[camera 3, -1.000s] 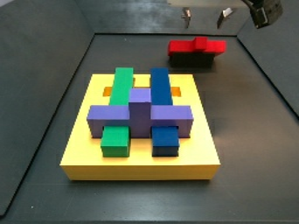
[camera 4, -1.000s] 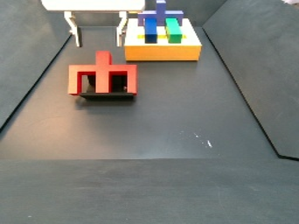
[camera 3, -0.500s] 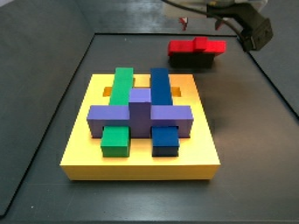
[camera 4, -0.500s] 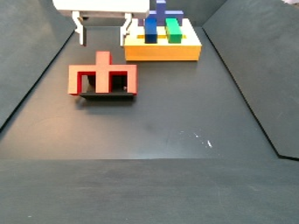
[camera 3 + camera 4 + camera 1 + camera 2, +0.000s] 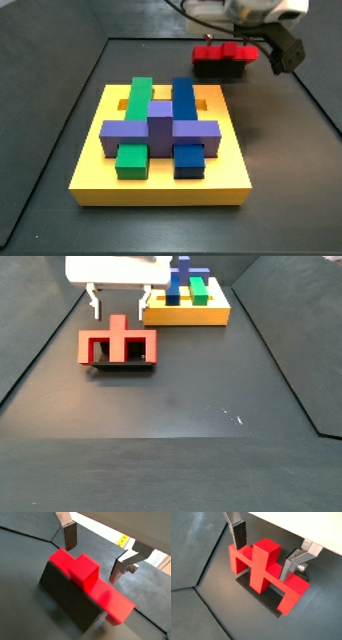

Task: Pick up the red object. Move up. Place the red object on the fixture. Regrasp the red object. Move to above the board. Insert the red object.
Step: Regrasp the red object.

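Note:
The red object (image 5: 120,346) stands on the dark fixture (image 5: 123,367), with its middle prong pointing up. In both wrist views the open gripper (image 5: 266,549) (image 5: 95,552) hangs just over it, the fingers (image 5: 238,534) standing on either side of the raised middle prong with a gap on each side. In a side view the gripper (image 5: 119,304) sits right behind the red object, nothing held. From the other side the red object (image 5: 223,52) tops the fixture (image 5: 221,71), and one finger (image 5: 285,52) hangs at its right.
The board (image 5: 160,186) carries green (image 5: 138,97), blue (image 5: 182,97) and purple (image 5: 150,131) interlocked blocks and lies apart from the fixture. Dark enclosure walls rise along both sides of the floor.
The gripper has come down and toward the red object on the fixture, staying open. The red object and the board have not moved.

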